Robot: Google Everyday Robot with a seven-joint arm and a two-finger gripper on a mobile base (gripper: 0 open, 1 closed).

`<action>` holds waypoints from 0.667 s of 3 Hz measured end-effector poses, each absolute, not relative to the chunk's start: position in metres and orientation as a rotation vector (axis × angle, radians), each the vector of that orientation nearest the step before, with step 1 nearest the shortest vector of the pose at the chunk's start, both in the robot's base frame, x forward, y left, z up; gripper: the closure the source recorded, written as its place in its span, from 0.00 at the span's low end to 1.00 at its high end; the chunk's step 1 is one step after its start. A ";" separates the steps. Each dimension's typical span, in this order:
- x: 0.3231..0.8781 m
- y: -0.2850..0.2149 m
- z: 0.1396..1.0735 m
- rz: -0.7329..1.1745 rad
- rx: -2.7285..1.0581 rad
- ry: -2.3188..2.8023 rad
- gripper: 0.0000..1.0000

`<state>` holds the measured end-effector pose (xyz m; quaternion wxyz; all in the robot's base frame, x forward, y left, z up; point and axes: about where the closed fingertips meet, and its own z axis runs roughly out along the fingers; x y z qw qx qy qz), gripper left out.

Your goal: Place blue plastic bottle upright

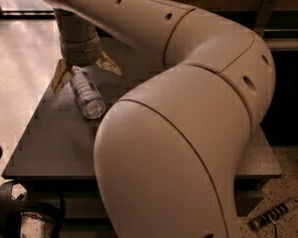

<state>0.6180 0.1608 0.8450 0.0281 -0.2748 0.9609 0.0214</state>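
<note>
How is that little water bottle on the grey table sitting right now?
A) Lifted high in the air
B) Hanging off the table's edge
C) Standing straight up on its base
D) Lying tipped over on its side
D: the blue plastic bottle lies tipped over on the table, its round base toward the camera, while the gripper is over its far end with fingers spread to either side.

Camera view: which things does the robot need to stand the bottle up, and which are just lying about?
For the job: the clear ribbed plastic bottle, lying down; the robot's tan two-finger claw, open, straddling its top end; the dark grey table under it.
Just lying about: the black-and-white striped thing on the floor; the dark bundle at bottom left.
</note>
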 end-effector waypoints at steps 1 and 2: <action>0.615 0.162 0.837 0.045 -0.840 2.978 0.00; 0.613 0.161 0.828 0.075 -0.856 2.963 0.00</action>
